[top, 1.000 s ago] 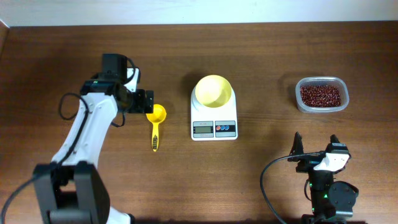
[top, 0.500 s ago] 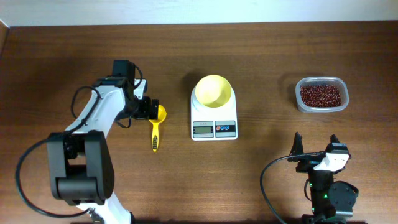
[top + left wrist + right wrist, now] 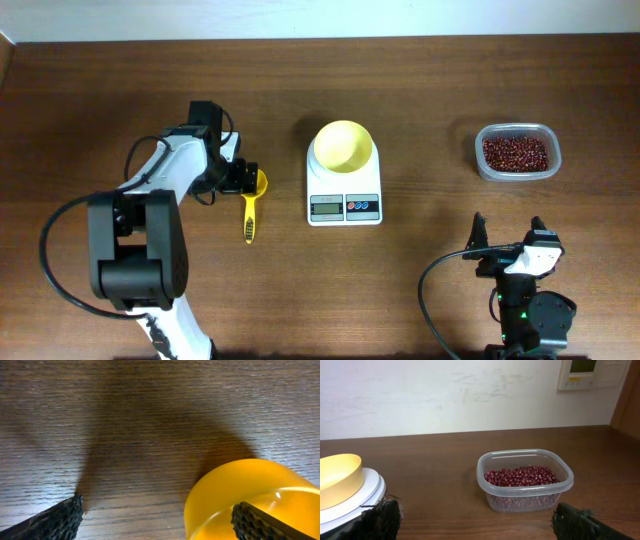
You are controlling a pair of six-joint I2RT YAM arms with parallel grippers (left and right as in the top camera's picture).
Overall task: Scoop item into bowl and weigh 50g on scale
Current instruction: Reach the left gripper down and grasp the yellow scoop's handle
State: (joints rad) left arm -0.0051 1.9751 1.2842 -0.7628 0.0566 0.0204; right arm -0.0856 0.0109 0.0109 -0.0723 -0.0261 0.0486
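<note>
The pale-yellow bowl [image 3: 344, 146] sits on the white scale [image 3: 345, 205] at mid-table; the right wrist view shows the bowl [image 3: 337, 477] and the scale [image 3: 362, 494] at its left edge. The red-brown beans [image 3: 515, 152] lie in a clear tub [image 3: 525, 491] at the right, where the beans [image 3: 520, 476] are heaped low. My left gripper [image 3: 244, 178] is open at the cup of the yellow scoop [image 3: 252, 200]. In the left wrist view the scoop [image 3: 240, 490] is under my right fingertip, and the gripper [image 3: 160, 525] holds nothing. My right gripper [image 3: 508, 240] stands open near the front edge, short of the tub.
The scoop's handle points toward the front edge, left of the scale. Bare wooden tabletop [image 3: 420, 80] surrounds the objects. A pale wall [image 3: 445, 395] rises behind the table's far edge.
My left gripper has shifted right and slightly toward the front, closing in on the scoop's cup, and the arm has swung round. The right arm has not moved.
</note>
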